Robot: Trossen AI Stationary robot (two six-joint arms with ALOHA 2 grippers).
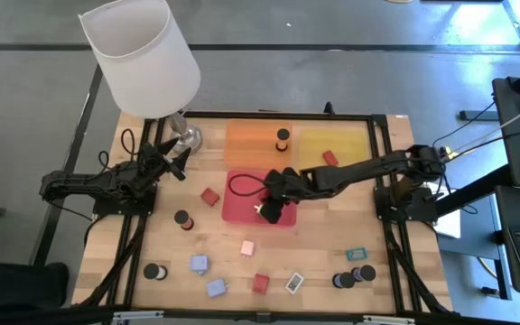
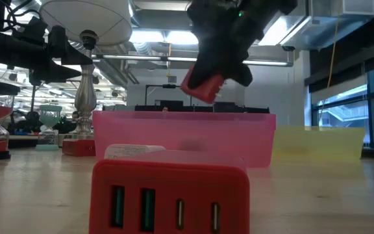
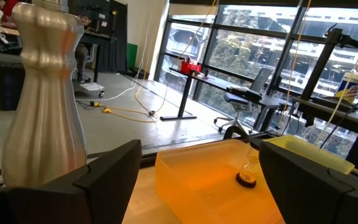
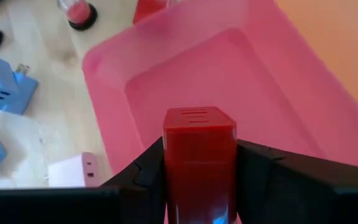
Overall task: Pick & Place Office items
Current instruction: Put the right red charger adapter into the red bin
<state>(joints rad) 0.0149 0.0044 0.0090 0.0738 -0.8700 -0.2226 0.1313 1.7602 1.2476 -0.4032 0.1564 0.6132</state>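
Seen from the high view, the right gripper [image 1: 273,206] is held over the red tray [image 1: 242,209] near the middle of the tabletop, while the left gripper [image 1: 165,162] waits with fingers spread wide and empty by the lamp [image 1: 143,56] at the far left corner. From the low view, a red block [image 2: 203,86] is seen pinched well above the tray's wall, so a release from that height could make it bounce or tip out. In the right wrist view, the block [image 4: 199,158] is clamped between nearly closed fingers [image 4: 132,177], over the tray's inside but toward one wall, where a slight drift could land it on the rim.
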